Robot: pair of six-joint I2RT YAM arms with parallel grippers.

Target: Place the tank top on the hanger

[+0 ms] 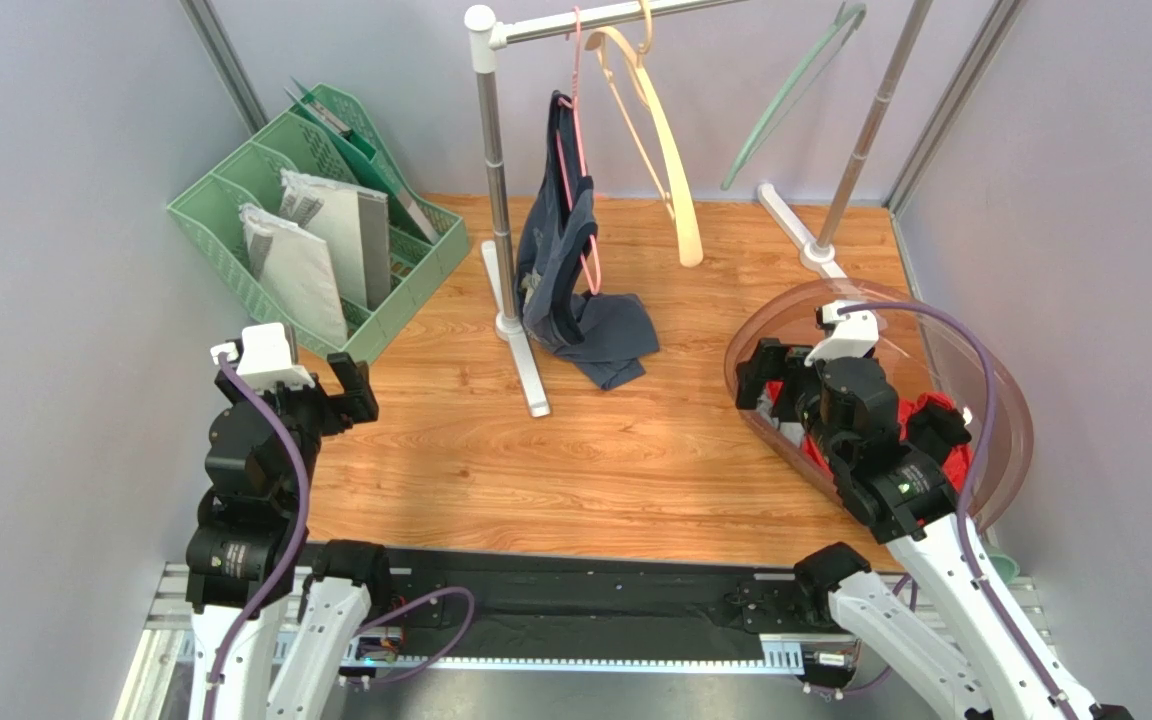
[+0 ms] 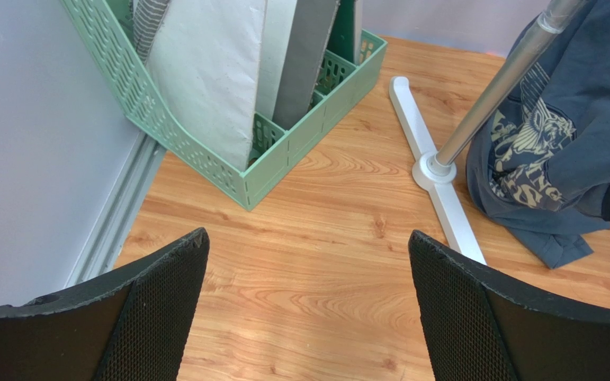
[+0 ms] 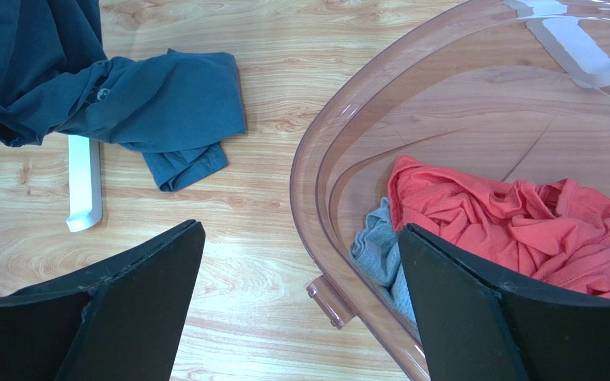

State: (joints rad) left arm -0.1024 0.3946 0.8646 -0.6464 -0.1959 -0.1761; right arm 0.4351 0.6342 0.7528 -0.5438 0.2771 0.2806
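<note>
1. The red tank top (image 1: pixel 937 416) lay crumpled in a clear brownish plastic tub (image 1: pixel 778 309) at the right edge of the desk (image 1: pixel 612 450). In the right wrist view its folds (image 3: pixel 523 226) filled the near part of the tub.
2. A small grey-blue cloth (image 3: pixel 373 248) lay against the tank top's left side, inside the same tub.
3. The right gripper (image 1: pixel 775 378) hung over the tub's left rim with its fingers spread wide and nothing between them. From its own camera, one finger stood over bare wood and the other over the tub.
4. The cream hanger (image 1: pixel 666 147) hung by its hook from the clothes rail (image 1: pixel 495 180) at the far edge of the desk, well apart from the tank top and bare of clothing.
5. Just left of it on the rail, a thin pink hanger (image 1: pixel 582 150) carried a navy top (image 1: pixel 570 255), whose lower end pooled on the wood beside the rail's white foot.
6. A mint green hanger (image 1: pixel 796 93) hung farther right, tilted.
7. The left gripper (image 1: pixel 342 393) hovered near the left edge, fingers held apart and empty, over bare wood.
8. A green file tray (image 1: pixel 319 210) holding grey and white folders sat in the far left corner.
</note>
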